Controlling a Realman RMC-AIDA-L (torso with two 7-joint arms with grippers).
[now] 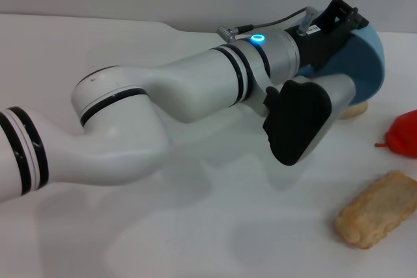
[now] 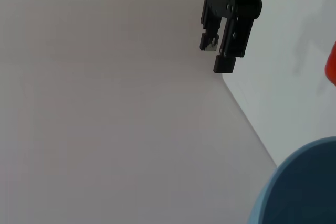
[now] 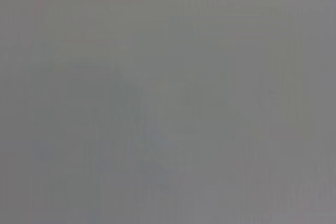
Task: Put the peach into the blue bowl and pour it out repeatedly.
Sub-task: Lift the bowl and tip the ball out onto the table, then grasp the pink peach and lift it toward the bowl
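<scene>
Your blue bowl (image 1: pixel 369 63) is tipped on its side at the far right of the white table (image 1: pixel 195 239), held in the air above a pale beige lump (image 1: pixel 357 109). The left gripper (image 1: pixel 339 14) is at its rim; you cannot tell how its claw stands. A red item (image 1: pixel 404 133) and a bread piece (image 1: pixel 378 209) lie nearer.

The head camera is looking forward and down, close over the left arm (image 1: pixel 163 105) stretching across the table (image 1: pixel 195 239). The left wrist camera is sitting close beside the bowl (image 2: pixel 299 187), facing the back wall; both views are sharing that bowl (image 1: pixel 368 63). The right wrist camera is showing only blank grey.
</scene>
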